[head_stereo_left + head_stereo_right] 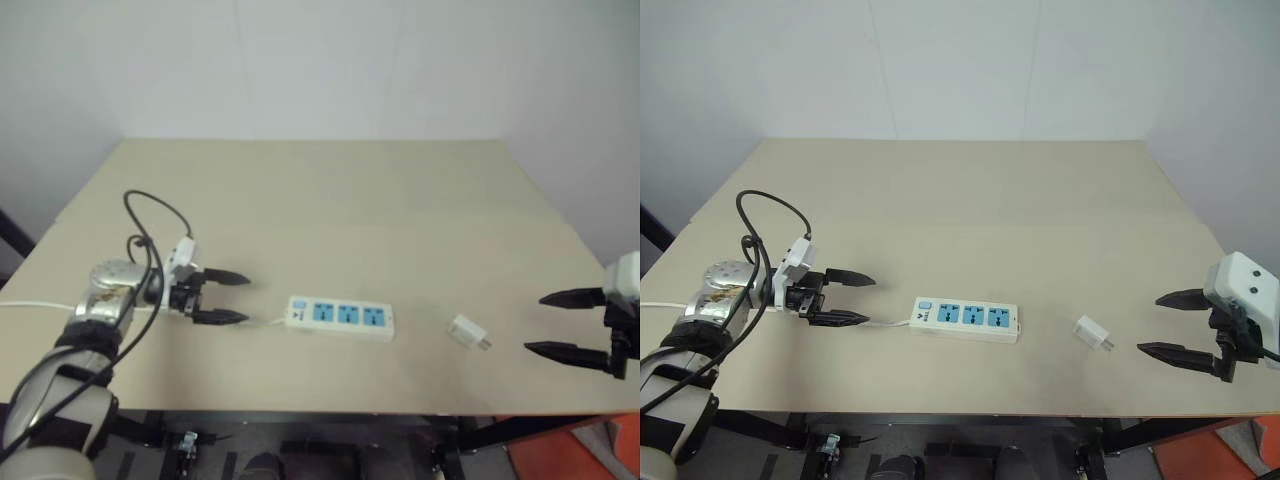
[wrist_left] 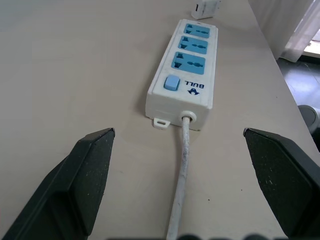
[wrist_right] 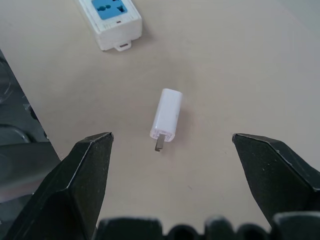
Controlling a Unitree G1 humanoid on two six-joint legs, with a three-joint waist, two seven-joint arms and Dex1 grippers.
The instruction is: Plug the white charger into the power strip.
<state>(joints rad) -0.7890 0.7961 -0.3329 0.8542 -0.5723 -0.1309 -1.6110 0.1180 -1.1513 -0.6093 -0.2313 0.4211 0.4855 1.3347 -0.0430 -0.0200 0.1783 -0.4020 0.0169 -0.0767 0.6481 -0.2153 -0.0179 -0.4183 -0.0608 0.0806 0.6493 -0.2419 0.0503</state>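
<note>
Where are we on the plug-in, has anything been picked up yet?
Nothing is done yet. The white charger lies on its side on the table, apart from the power strip, whose three sockets are unoccupied. In hand: nothing; the right gripper is open beside the charger, facing it, and the left gripper is open at the strip's cord end. Left: grasp the charger, align its prongs, push it into a socket.

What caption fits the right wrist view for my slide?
Open right gripper poised over the white charger lying on the table, prongs toward the camera, power strip end beyond.
</note>
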